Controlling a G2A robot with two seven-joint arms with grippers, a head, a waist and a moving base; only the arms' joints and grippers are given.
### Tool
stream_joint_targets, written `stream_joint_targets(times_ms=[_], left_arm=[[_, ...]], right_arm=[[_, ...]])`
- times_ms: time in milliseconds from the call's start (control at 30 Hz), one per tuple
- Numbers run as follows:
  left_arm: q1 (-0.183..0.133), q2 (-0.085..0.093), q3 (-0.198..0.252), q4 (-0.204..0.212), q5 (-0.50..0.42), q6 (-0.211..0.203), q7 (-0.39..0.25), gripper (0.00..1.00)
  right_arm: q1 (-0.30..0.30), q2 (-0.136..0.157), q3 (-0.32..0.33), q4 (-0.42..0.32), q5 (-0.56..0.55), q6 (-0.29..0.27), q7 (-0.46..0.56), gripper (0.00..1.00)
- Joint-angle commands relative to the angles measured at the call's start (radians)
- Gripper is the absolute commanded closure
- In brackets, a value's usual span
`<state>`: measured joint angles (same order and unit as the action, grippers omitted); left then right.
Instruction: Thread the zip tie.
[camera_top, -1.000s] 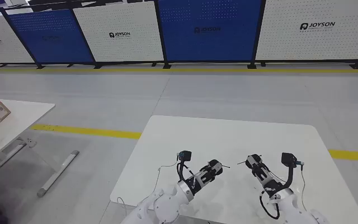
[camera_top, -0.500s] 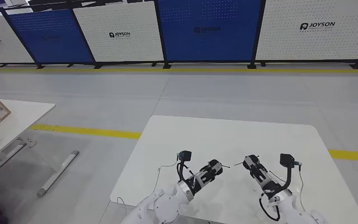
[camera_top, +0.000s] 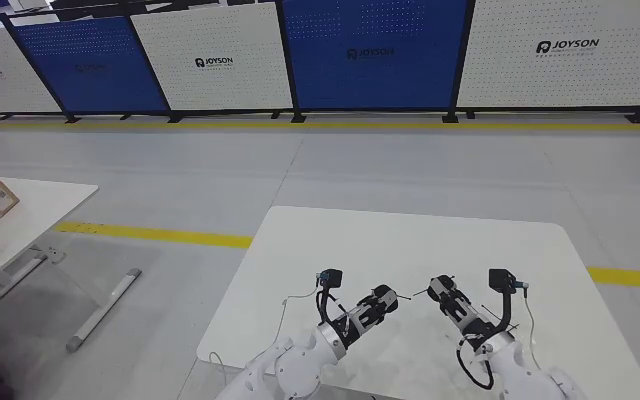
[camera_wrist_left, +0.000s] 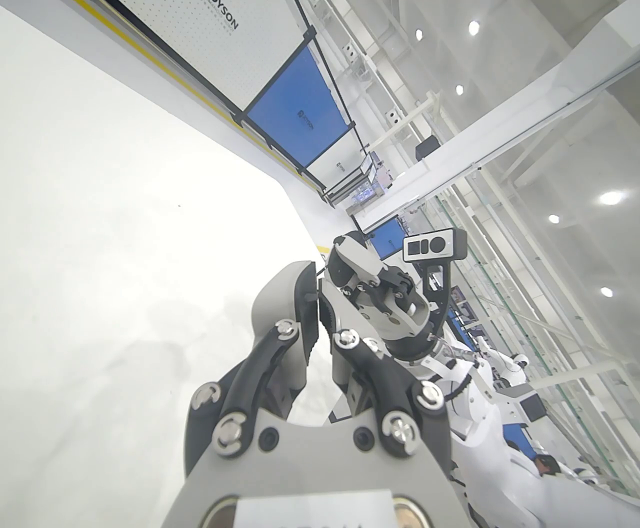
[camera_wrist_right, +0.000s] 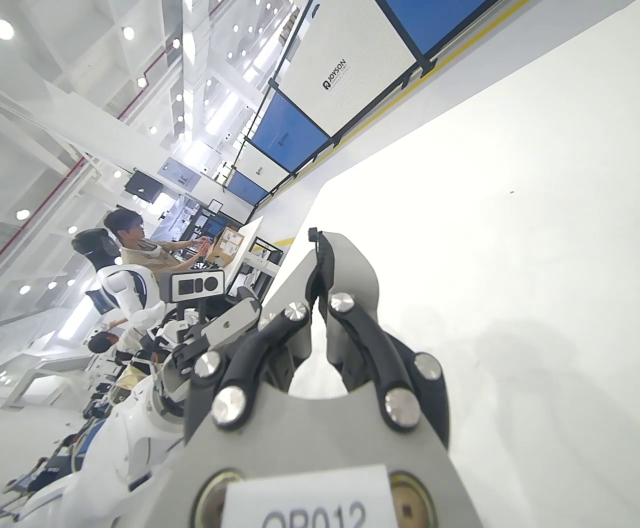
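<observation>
Two zip ties, two grippers: left gripper, right gripper, fingers closed.

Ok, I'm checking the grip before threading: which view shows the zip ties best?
The right wrist view: one zip tie pokes its dark head out of the right gripper, jaws shut, against the white table. The left wrist view gives a thin dark sliver at the left gripper; the top view, faint hairlines.

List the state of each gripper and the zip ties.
zip ties: black, one held by each gripper; whether threaded, cannot tell.
left gripper: fingers shut on one zip tie's thin end.
right gripper: fingers shut on the other zip tie, head poking past them.
</observation>
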<state>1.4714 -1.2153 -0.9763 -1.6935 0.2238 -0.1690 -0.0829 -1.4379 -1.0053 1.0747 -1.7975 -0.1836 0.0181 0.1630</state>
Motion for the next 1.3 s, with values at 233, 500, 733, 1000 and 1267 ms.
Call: stream_joint_targets(times_ms=[233,500,733,1000,1267], left_arm=[[0.0,0.0,0.0,0.0,0.0,0.0,0.0,1.0],[0.0,0.0,0.0,0.0,0.0,0.0,0.0,1.0],[0.0,0.0,0.0,0.0,0.0,0.0,0.0,1.0],[-0.006,-0.002,0.007,-0.001,0.026,0.008,0.016,1.0],[-0.006,-0.002,0.007,-0.001,0.026,0.008,0.016,1.0]], right_arm=[[-0.095,0.002,0.041,0.0,-0.058,-0.139,-0.125,1.0],[-0.186,-0.005,0.057,0.011,-0.141,-0.27,-0.295,1.0],[-0.184,-0.009,0.057,0.025,-0.126,-0.311,-0.305,1.0],[-0.184,-0.009,0.057,0.025,-0.126,-0.311,-0.305,1.0],[-0.168,-0.02,0.044,0.037,-0.113,-0.292,-0.308,1.0]])
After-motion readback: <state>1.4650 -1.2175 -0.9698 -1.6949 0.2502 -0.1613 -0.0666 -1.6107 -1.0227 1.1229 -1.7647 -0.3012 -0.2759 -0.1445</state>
